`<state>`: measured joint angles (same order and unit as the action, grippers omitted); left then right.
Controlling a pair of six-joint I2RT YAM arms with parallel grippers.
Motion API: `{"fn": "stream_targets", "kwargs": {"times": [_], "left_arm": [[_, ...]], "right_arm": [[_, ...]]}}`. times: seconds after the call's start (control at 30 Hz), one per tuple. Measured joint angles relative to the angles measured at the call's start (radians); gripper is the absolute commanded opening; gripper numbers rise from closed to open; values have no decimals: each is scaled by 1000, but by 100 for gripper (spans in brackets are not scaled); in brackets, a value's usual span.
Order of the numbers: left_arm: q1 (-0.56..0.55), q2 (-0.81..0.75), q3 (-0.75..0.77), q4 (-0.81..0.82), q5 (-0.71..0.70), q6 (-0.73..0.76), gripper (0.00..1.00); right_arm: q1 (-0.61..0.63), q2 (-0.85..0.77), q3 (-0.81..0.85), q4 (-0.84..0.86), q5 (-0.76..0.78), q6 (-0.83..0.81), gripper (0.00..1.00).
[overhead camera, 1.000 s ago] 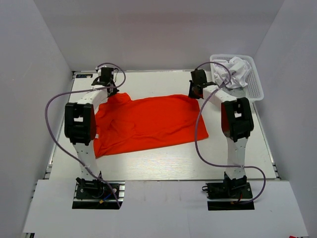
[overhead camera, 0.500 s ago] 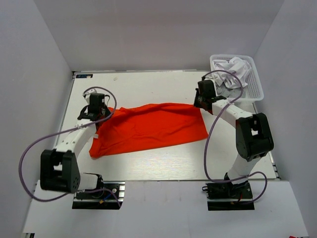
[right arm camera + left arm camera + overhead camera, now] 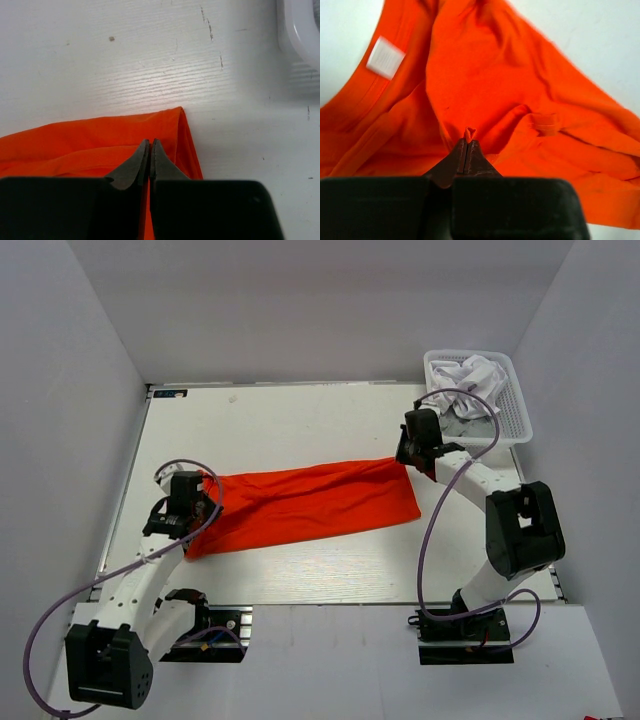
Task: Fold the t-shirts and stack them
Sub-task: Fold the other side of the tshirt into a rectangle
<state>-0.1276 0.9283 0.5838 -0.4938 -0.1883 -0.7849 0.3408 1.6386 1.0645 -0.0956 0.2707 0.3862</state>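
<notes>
The orange-red t-shirt (image 3: 310,505) lies across the middle of the table as a long narrow band, folded lengthwise. My left gripper (image 3: 205,510) is at its left end, shut on a pinch of orange cloth (image 3: 469,133) that pokes out past the tips. The collar with its white label (image 3: 385,57) lies just beyond. My right gripper (image 3: 405,460) is at the shirt's far right corner, shut on the folded edge (image 3: 165,130). White and grey t-shirts (image 3: 470,375) lie crumpled in the basket.
The white lattice basket (image 3: 518,425) stands at the back right corner, close behind my right arm; its rim shows in the right wrist view (image 3: 300,30). Grey walls close in the table on three sides. Purple cables loop off both arms.
Both grippers have pulled the shirt's far edge toward the near side, so the already narrow band is now a little narrower. The left arm has swung far back toward its base.
</notes>
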Motion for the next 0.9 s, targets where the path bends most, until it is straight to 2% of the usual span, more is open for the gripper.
{"fn": "stream_targets", "kwargs": {"times": [0.2, 0.27, 0.3, 0.33, 0.37, 0.4, 0.43, 0.67, 0.8, 0.9], "left_arm": [[0, -86, -9, -139, -19, -68, 1], [0, -104, -9, -193, -34, -90, 28], [0, -106, -8, -220, -35, -102, 39], [0, -104, -6, -249, -32, -116, 68], [0, -102, -6, -277, -27, -122, 81], [0, -101, -5, -306, -16, -136, 92], [0, -101, -4, -332, -7, -151, 100], [0, -118, 56, -439, 3, -196, 100], [0, -76, 91, -319, 16, -178, 100], [0, 49, 101, -190, 70, -153, 100]], "right_arm": [[0, -13, -43, -10, -1, 5, 0], [0, -18, -63, -6, -5, 17, 7], [0, -22, -76, -8, -4, 24, 24], [0, -25, -90, -13, -2, 34, 42], [0, -27, -100, -19, 5, 49, 57], [-1, -27, -107, -35, 15, 62, 68], [-1, -28, -115, -47, 24, 71, 71], [-4, -82, -122, -118, 50, 90, 75], [10, -123, -122, -88, 28, 85, 77], [34, -98, -103, -72, -6, 77, 77]]}}
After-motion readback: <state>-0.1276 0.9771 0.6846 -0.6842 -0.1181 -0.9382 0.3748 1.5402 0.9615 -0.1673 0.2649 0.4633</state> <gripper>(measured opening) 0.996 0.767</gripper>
